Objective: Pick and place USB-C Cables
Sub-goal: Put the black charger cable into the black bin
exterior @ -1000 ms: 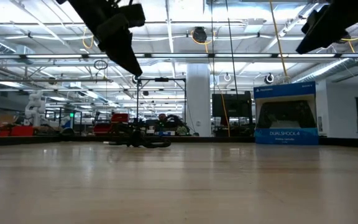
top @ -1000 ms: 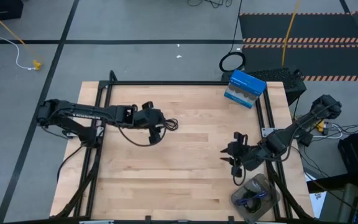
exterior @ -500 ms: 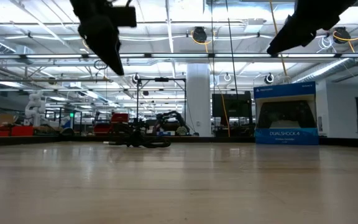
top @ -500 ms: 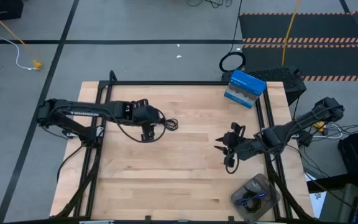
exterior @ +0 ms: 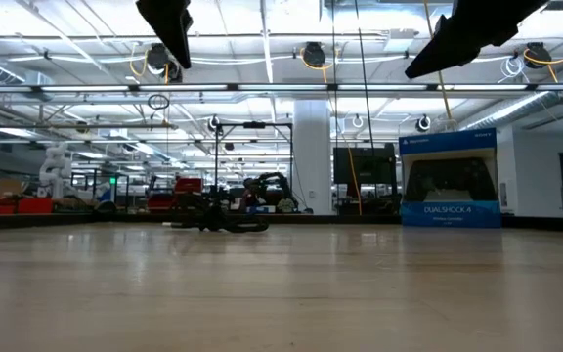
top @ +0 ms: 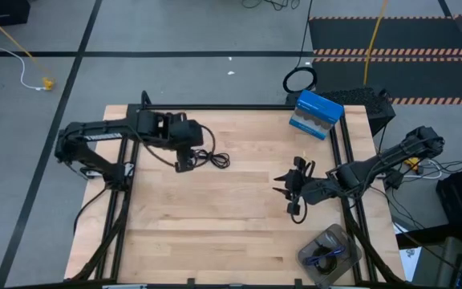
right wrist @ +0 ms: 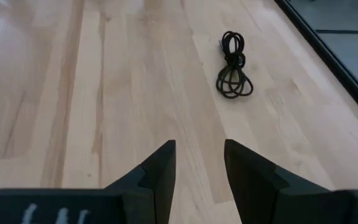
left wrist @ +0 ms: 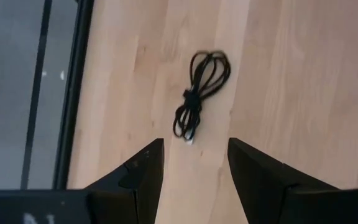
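Cable work stands partly done as I see it: one black USB-C cable (top: 213,159) lies on the tabletop (top: 239,233) beside my left gripper (top: 182,164), the right gripper (top: 289,191) hovers mid-table, both with fingers apart and empty, while a blue-purple cable (top: 324,255) sits in the clear container (top: 345,241).

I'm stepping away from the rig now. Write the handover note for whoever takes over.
Left gripper: open, empty, raised just short of the black USB-C cable lying coiled on the table.
Right gripper: open, empty, raised over the table's right-centre, facing the same cable.
Clear container at the near right corner: holds a blue-purple cable.
Done: at least one cable binned; a third cannot be made out.
Left: pick up the black cable and bin it.
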Motion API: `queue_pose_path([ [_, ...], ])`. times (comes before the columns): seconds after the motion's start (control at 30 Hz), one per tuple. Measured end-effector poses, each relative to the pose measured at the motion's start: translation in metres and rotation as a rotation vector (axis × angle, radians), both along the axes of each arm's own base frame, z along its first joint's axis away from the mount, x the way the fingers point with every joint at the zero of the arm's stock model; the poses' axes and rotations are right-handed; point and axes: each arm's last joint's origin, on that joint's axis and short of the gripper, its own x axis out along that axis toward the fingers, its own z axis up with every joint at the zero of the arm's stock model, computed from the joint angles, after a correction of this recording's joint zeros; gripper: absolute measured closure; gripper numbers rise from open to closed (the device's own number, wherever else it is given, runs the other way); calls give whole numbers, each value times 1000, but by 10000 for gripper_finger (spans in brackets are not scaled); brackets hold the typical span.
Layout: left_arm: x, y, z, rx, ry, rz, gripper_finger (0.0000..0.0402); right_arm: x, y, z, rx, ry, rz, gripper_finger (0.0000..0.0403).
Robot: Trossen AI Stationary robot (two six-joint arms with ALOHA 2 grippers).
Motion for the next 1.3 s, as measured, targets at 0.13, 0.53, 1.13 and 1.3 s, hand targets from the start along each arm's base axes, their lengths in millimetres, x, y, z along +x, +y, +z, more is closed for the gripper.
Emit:
queue_pose_path([
  [0.13, 12, 10, 3, 3, 65, 8, 220, 0, 0, 0, -14, 6, 8, 276],
  [0.53, 53, 45, -40, 3, 263, -39, 220, -1, 0, -1, -17, 14, 14, 276],
  [1.13, 64, 68, -147, -60, 261, -143, 220, -9, 11, -15, 15, 40, 71, 276],
  [1.3, 57, 75, -166, -62, 258, -125, 220, -8, 12, -15, 23, 22, 72, 276],
])
